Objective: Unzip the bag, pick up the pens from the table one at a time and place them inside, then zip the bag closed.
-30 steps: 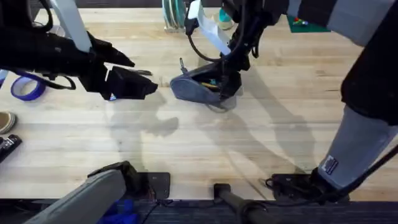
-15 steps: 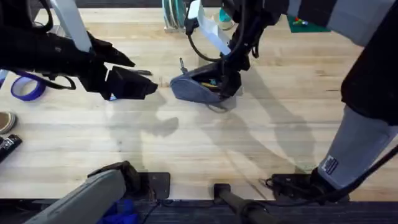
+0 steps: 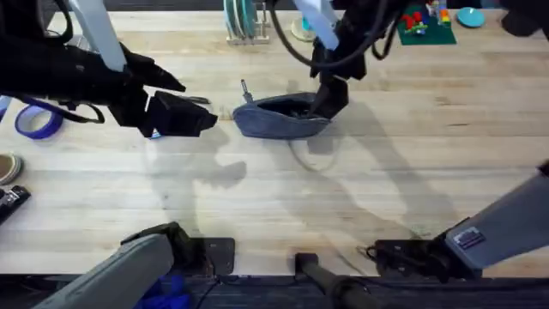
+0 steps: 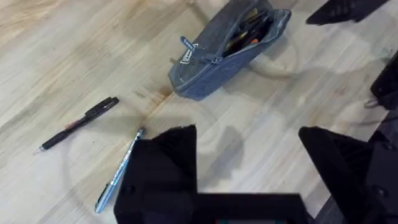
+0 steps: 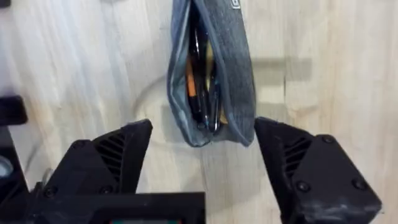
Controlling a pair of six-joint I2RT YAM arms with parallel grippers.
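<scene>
The grey-blue bag (image 3: 279, 120) lies mid-table with its zipper open; several pens show inside it (image 5: 202, 93). My right gripper (image 3: 330, 96) hovers open over the bag's right end, a finger on each side, nothing held (image 5: 208, 165). On the table near the bag's other end lie the black pen (image 4: 81, 123) and the silvery pen with a blue end (image 4: 118, 171). High above those pens, left of the bag, my left gripper (image 3: 196, 107) hangs open and empty (image 4: 249, 174). The zipper's pull tab (image 4: 186, 48) sticks out at the bag's left end.
A blue tape roll (image 3: 39, 120) and a black object (image 3: 9, 202) sit at the left edge. A dish rack (image 3: 240, 21), a green brick board (image 3: 425, 21) and a teal dish (image 3: 470, 15) line the far edge. Bare wood lies in front of the bag.
My right gripper has lifted off the bag. The bag now lies flatter and more level. The left arm has not moved.
</scene>
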